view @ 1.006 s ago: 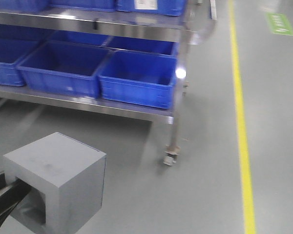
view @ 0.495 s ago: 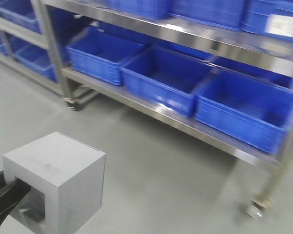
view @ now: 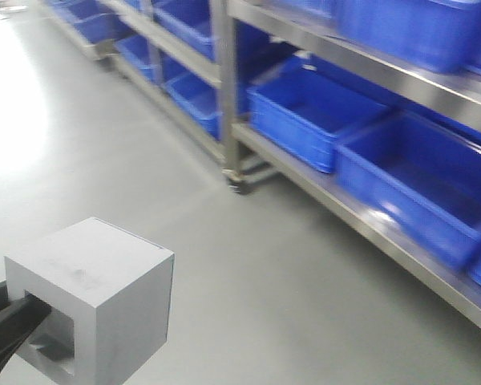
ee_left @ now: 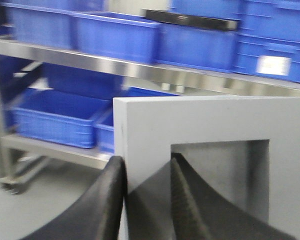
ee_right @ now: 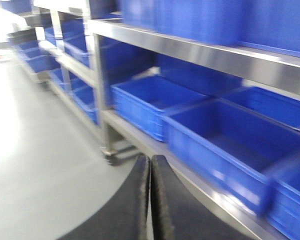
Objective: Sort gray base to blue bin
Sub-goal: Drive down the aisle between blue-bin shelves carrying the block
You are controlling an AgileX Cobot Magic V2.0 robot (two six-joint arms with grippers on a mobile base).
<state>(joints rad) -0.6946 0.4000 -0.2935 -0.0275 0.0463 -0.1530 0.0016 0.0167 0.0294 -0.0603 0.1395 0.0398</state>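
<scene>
The gray base (view: 104, 281) is a matte light-gray cube with a square recess, held low at the left of the front view. My left gripper (ee_left: 146, 160) is shut on it: one black finger (ee_left: 110, 200) presses the outer side and the other sits inside the recess, pinching the base's (ee_left: 205, 120) wall. In the front view only the black left gripper (view: 32, 309) fingers show, reaching into the recess. Several blue bins (view: 313, 112) stand on a steel rack; I cannot tell which one is the task's. My right gripper (ee_right: 150, 159) is shut with nothing in it.
A steel rack (view: 369, 216) on castors runs along the right, with a second rack (view: 144, 48) farther back. Blue bins (ee_right: 225, 140) fill both tiers. A rack leg with its castor (view: 236, 180) stands on the gray floor. Glare brightens the floor at the far left.
The front view has swept left along the racks, so the bins have shifted right and a second rack has come into sight. The gray base stays in the same grip.
</scene>
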